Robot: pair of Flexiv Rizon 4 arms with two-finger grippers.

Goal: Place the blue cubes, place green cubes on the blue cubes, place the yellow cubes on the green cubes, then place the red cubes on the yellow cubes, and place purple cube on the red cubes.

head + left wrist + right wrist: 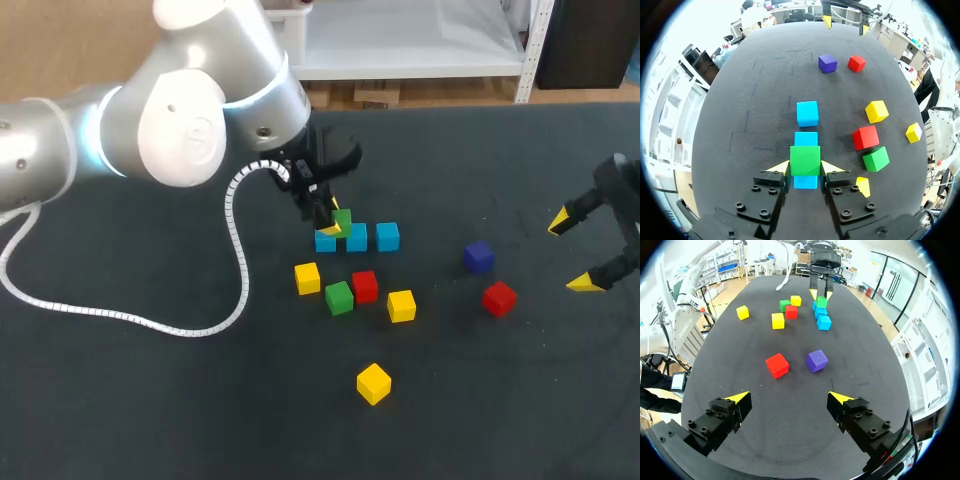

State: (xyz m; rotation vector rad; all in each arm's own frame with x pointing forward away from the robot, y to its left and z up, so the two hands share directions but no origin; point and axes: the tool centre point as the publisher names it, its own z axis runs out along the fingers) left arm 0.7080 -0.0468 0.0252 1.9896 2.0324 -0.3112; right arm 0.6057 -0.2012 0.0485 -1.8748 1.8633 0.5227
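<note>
Left hand (pixel 806 167) clamped on a green cube (pixel 805 159), one fingertip on each side face. The cube sits over the join of the two nearest blue cubes (pixel 807 113) in the row of three on the tabletop (pixel 200 400); contact not discernible. Right hand (pixel 790 398) spread wide, empty, well apart near the red cube (pixel 777 365) and purple cube (pixel 817 360).

Judgement: cubes look rigid, light and smooth-faced. Take them on opposite flat sides at mid-height; an off-centre release could tip the green one

A wide table with a dark charcoal, matte, cloth-like top (pixel 140 420) takes up nearly the whole view. Faint pale scuffs and short lines mark its surface, and even light leaves only soft shadows.
</note>
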